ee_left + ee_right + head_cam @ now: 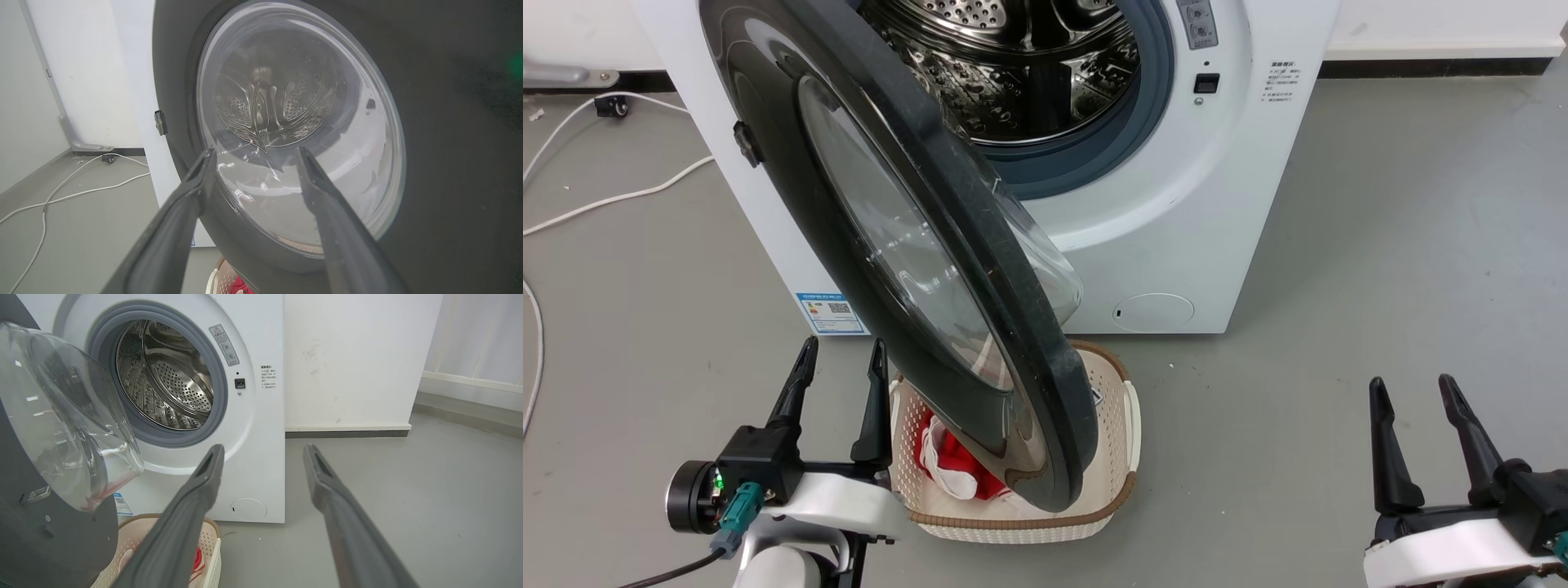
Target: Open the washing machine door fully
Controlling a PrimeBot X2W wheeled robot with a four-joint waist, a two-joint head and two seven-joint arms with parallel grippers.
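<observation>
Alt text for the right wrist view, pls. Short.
The door stands swung out from the white machine at the left, its clear glass bowl facing the steel drum. The open, empty right tool points at the machine's lower front, touching nothing. A pale basket holding red cloth sits on the grey floor below the door.

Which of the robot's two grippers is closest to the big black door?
The left gripper, right beside the outer face of the washing machine door. The right gripper is far off, over the grey floor.
</observation>
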